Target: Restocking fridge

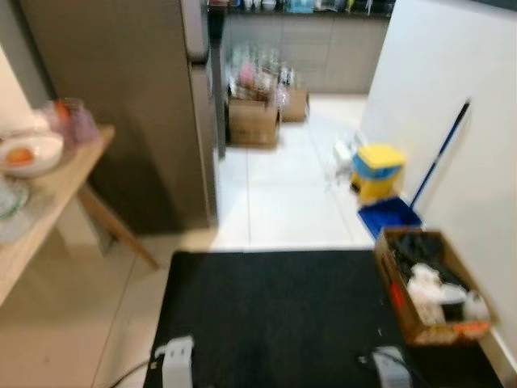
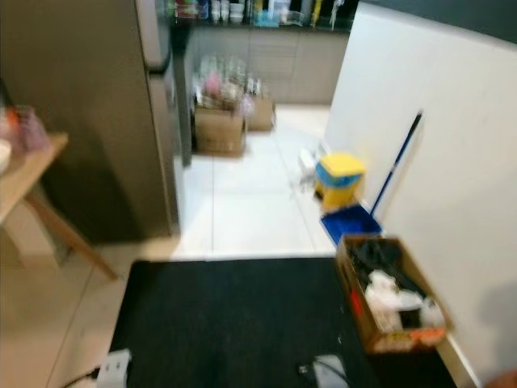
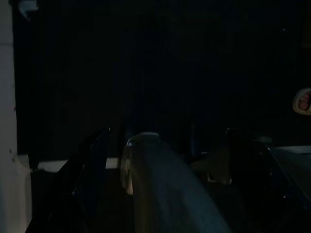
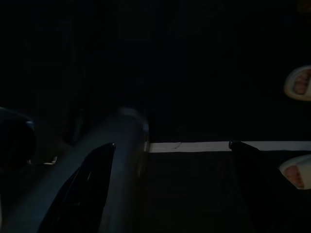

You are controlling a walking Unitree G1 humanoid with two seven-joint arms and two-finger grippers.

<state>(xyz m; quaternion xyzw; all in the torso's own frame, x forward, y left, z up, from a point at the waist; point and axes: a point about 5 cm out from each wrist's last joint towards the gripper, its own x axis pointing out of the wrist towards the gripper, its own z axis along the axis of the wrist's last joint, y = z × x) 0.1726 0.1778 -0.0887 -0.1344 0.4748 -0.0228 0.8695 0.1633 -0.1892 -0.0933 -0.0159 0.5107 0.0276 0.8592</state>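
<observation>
Down by its sides, both arms hang idle. The left gripper (image 3: 165, 160) shows two black fingers (image 3: 90, 165) spread apart with nothing between them; the right gripper (image 4: 170, 165) likewise stands parted and empty, over a dark mat (image 1: 275, 315) and a pale strip of floor. Head views are blurred, so it looks to be walking.

Standing on the mat, it faces a tiled passage (image 1: 275, 186). The fridge (image 1: 121, 105) is ahead on its left, tall and grey-brown, door apparently closed. Just beside it, nearer the robot, is a wooden table (image 1: 48, 202) with a white bowl (image 1: 31, 152) and a pinkish jar (image 1: 74, 120) on it. On the right against the white wall are a cardboard box (image 1: 432, 291) of odds and ends, a blue dustpan (image 1: 388, 217), a yellow bin (image 1: 378, 168) and a broom (image 1: 440, 153). Further down are more cardboard boxes (image 1: 252, 121) with bottles.

My read: approach step, nothing picked up yet. Next move needs a turn left toward the table or fridge, then a reach for the stock or the door. Which items get loaded is unclear.
</observation>
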